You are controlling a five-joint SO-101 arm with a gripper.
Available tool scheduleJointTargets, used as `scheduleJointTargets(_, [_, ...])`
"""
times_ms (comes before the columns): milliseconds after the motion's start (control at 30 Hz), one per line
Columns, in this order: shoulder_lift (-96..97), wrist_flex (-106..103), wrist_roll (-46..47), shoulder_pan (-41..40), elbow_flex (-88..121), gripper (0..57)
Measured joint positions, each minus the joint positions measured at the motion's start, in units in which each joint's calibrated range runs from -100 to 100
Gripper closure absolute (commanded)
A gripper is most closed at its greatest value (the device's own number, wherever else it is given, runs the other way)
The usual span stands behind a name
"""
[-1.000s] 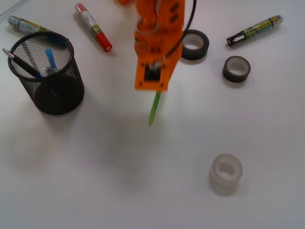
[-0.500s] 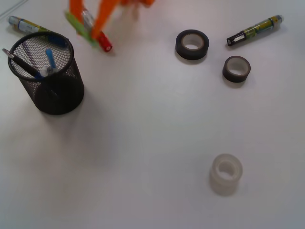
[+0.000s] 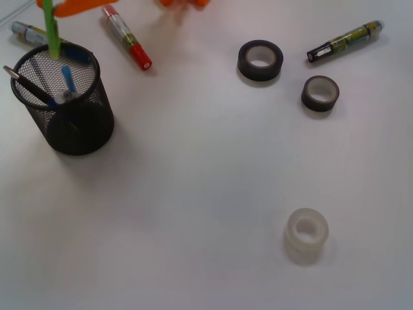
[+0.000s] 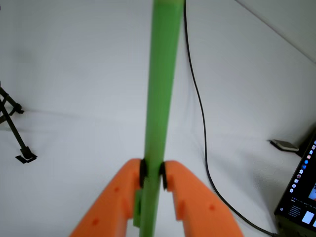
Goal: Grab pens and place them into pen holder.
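- up at the top left of the front view, the orange gripper (image 3: 71, 6) holds the lime green pen (image 3: 50, 29) upright, its lower end at the far rim of the black wire-mesh pen holder (image 3: 80, 129).
- the wrist view shows both orange fingers (image 4: 190, 197) clamped tight on the lime green pen (image 4: 160, 98), black pads pressing either side.
- inside the holder lean a translucent light blue pen (image 3: 66, 77), a dark navy pen (image 3: 32, 90) and a silver-white tip (image 3: 8, 69).
- behind the holder lies a blue-capped marker (image 3: 29, 32); just right of it a red-capped marker (image 3: 127, 37); a black-capped marker (image 3: 345, 40) at top right; their labels are too blurred to read.
- two dark tape rolls (image 3: 260, 60) sit near the black-capped marker, and a clear tape roll (image 3: 306, 234) sits well apart at the near side.
- a black cable (image 4: 197, 98) crosses the white table (image 3: 193, 194).
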Motion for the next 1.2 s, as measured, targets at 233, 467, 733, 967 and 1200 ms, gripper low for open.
scheduleJointTargets(233, [0.00,-9.85,0.00,3.48,5.12,57.2])
scheduleJointTargets(467, [7.40,-21.25,-2.49,3.70,10.78,57.0])
scheduleJointTargets(733, [12.28,-28.34,-3.76,3.33,14.47,40.9])
scheduleJointTargets(967, [11.59,-28.68,-0.78,3.85,14.56,38.8])
scheduleJointTargets(1200, [-3.66,-22.81,13.92,2.00,17.88,42.0])
